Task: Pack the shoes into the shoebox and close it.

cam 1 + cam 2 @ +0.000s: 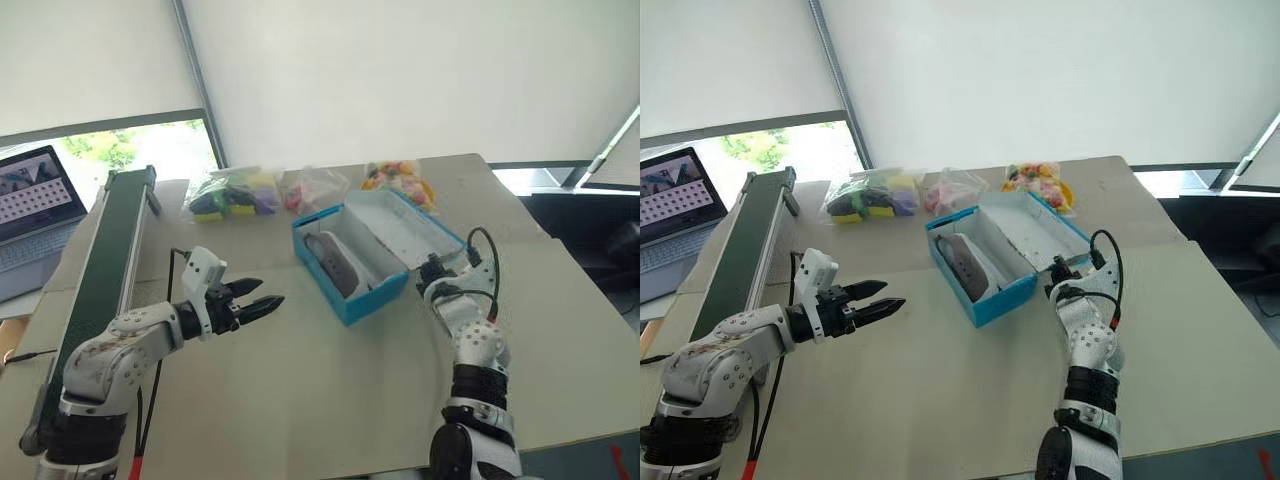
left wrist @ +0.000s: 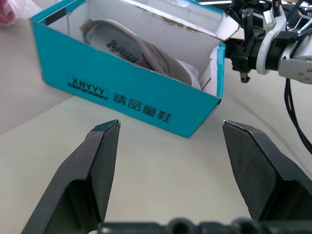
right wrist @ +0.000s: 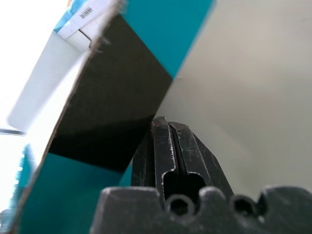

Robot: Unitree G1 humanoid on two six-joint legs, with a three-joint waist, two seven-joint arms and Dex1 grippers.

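Left eye view | centre: shoebox (image 1: 350, 300) open, shoes (image 1: 338, 262) inside | my left gripper (image 1: 262, 296) spread, empty | my right gripper (image 1: 432, 272) pinched closed at the box's lid

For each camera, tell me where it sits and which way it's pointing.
Head views: stereo pair on the head, looking forward and down at the table and open shoebox; both arms show.
Left wrist view: along the open left end effector toward the shoebox's labelled side and a shoe inside.
Right wrist view: along the shut right end effector, tips under the lid.
Shared: the shoebox appears in all of them.
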